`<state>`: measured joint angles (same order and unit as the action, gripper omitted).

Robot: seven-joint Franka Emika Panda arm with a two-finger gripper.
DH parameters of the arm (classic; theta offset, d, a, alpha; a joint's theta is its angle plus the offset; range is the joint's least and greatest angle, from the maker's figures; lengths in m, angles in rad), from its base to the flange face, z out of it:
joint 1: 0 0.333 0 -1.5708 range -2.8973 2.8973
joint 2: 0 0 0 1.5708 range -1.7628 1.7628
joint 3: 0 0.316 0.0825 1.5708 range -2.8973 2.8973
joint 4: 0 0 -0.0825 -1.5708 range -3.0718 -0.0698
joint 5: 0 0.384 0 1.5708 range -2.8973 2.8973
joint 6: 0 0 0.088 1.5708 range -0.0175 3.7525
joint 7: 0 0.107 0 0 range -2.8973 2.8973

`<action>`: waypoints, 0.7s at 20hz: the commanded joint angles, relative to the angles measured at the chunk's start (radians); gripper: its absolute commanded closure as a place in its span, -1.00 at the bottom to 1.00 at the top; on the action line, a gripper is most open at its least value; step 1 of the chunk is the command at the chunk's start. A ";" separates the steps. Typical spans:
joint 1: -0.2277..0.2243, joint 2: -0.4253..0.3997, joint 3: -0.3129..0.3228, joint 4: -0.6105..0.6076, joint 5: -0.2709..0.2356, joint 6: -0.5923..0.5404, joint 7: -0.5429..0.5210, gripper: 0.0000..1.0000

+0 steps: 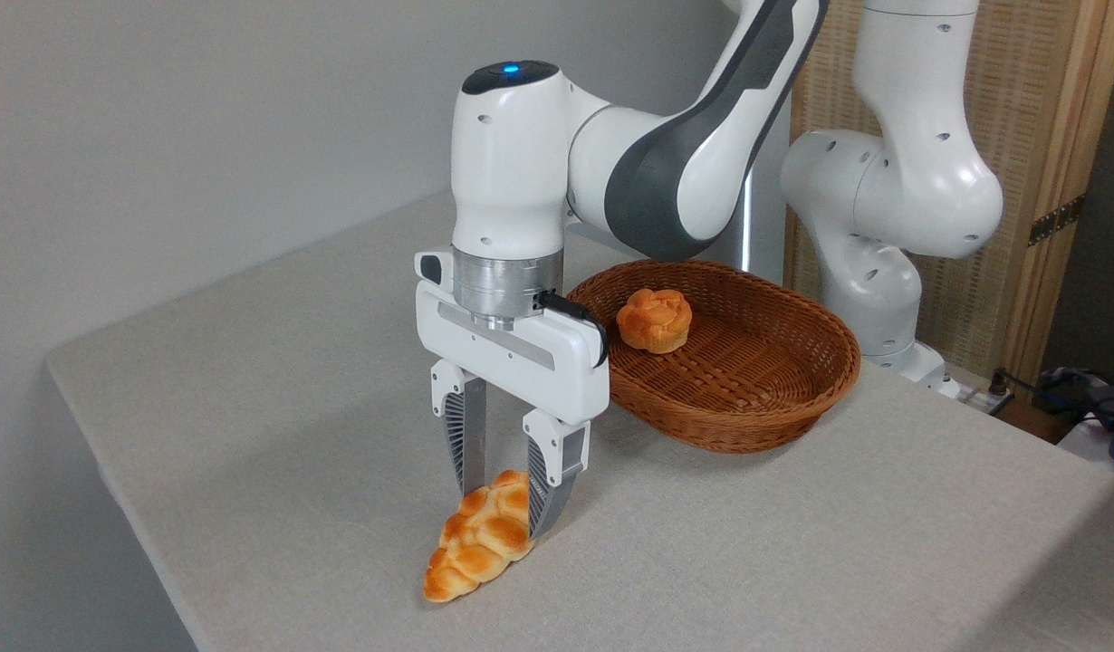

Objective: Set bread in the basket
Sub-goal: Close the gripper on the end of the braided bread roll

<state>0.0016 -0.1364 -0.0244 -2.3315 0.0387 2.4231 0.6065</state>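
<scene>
We see the table [294,380] carrying the arm [666,172], whose gripper [507,493] hangs straight down at about 8 o'clock from the basket [774,398]. A bun [654,319] already sits in the basket. The bread [478,539] lies on the table, its upper end between the fingers [466,444], which are open around it. We judge this the grasping step; next comes a lift toward 2 o'clock, clearing the rim.
</scene>
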 commanded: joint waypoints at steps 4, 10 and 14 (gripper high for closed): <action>-0.017 0.017 0.001 -0.023 -0.003 0.065 0.001 -1.00; -0.017 0.018 0.001 -0.025 -0.003 0.068 0.001 -0.72; -0.017 0.020 0.001 -0.028 -0.003 0.068 0.004 -0.15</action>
<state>-0.0111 -0.1154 -0.0279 -2.3444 0.0387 2.4674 0.6065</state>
